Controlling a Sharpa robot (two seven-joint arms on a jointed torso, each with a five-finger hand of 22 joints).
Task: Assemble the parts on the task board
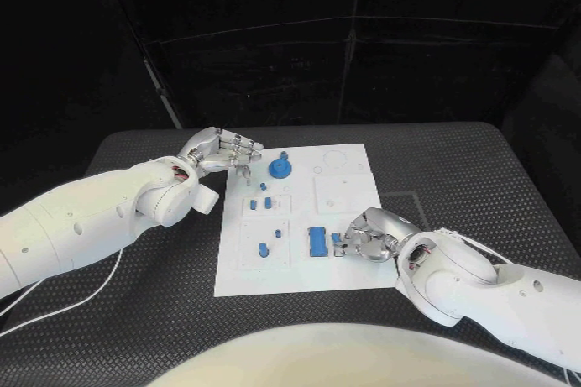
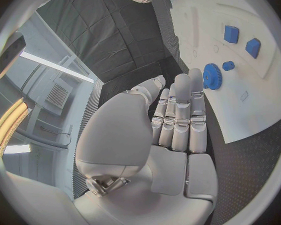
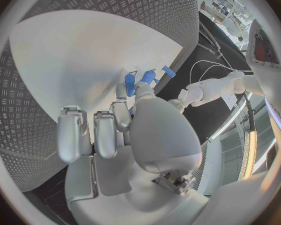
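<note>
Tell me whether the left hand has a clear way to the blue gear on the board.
Probably yes: the left hand hangs open just beside the blue gear at the task board's far edge, with nothing standing between them.

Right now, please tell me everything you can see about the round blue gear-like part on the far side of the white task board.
The round blue gear-like part is a toothed disc of matte blue, plastic by its look, with a raised knob at its centre. It sits on the white task board near the far edge, left of the middle. In the left wrist view it shows edge-on with fine teeth around the rim, next to a small blue peg. The left hand hovers close beside it; its fingers do not appear to touch it.
</note>
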